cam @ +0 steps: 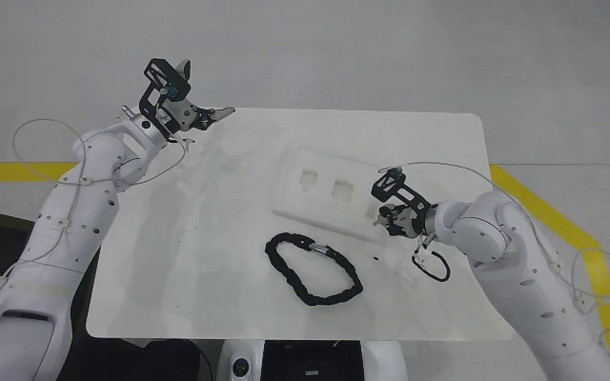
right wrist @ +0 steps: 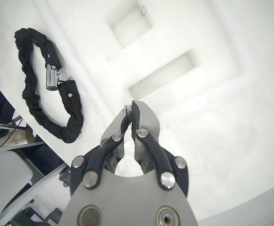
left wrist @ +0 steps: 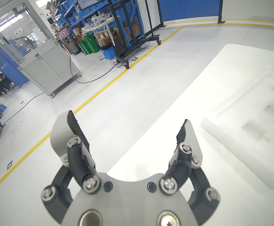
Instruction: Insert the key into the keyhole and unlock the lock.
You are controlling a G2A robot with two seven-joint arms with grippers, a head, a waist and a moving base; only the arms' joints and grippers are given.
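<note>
A black fabric-sleeved chain lock (cam: 313,270) lies in a loop on the white table, near its front middle. Its chrome lock cylinder (right wrist: 51,78) joins the two ends, keyhole end facing my right arm. My right gripper (right wrist: 129,111) is shut on a small metal key (right wrist: 128,109), of which just a sliver shows between the pads. It hovers over the near right corner of the white foam tray (cam: 315,195), to the right of the chain (right wrist: 32,85). My left gripper (left wrist: 128,126) is open and holds nothing, above the table's far left corner (cam: 205,116).
The foam tray (right wrist: 192,89) has two square recesses and sits mid-table. A small metal ring (right wrist: 143,9) lies on the foam by the right-hand square recess. Past the table's far edge is grey floor with a yellow line (left wrist: 102,89).
</note>
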